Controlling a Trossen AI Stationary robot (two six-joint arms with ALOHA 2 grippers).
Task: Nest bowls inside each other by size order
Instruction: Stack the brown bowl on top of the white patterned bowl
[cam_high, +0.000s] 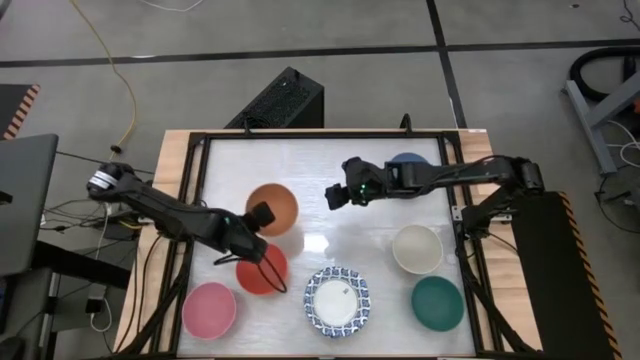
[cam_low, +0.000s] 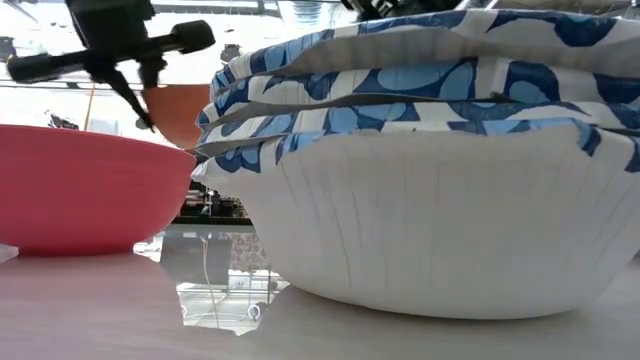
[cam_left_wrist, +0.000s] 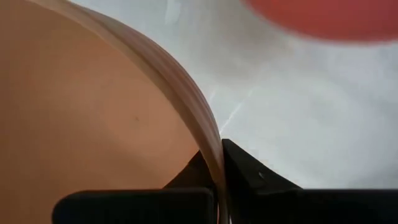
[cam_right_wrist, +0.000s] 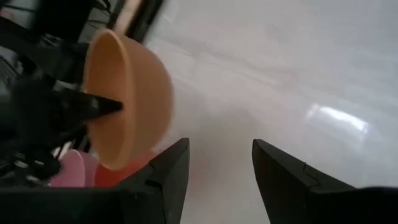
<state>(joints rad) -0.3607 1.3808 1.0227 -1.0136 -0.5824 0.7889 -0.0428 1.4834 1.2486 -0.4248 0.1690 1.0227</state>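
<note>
My left gripper (cam_high: 258, 218) is shut on the orange bowl (cam_high: 275, 205) at the table's middle left; the bowl also shows in the right wrist view (cam_right_wrist: 134, 99) and the low view (cam_low: 178, 112). The red bowl (cam_high: 262, 272) sits just nearer, with the pink bowl (cam_high: 210, 310) at the near left. My right gripper (cam_high: 333, 196) is open and empty, right of the orange bowl, its fingers (cam_right_wrist: 177, 168) pointing toward it. A stack of white bowls with blue rims (cam_high: 337, 300) stands near the front edge. The cream bowl (cam_high: 417, 248) and teal bowl (cam_high: 437, 303) rest at the right. The blue bowl (cam_high: 408, 160) is partly under my right arm. My left gripper pinches the orange bowl's rim (cam_left_wrist: 214, 163) on its near-left side, one finger inside the bowl (cam_left_wrist: 196, 171) and one outside (cam_left_wrist: 249, 171). The fingers come from the table's left. In the right wrist view the bowl looks tilted and lifted off the table.
A black frame (cam_high: 200, 200) borders the white table top. Bare table lies in the middle between the orange bowl and the cream bowl. A black box (cam_high: 280, 100) sits on the floor beyond the far edge.
</note>
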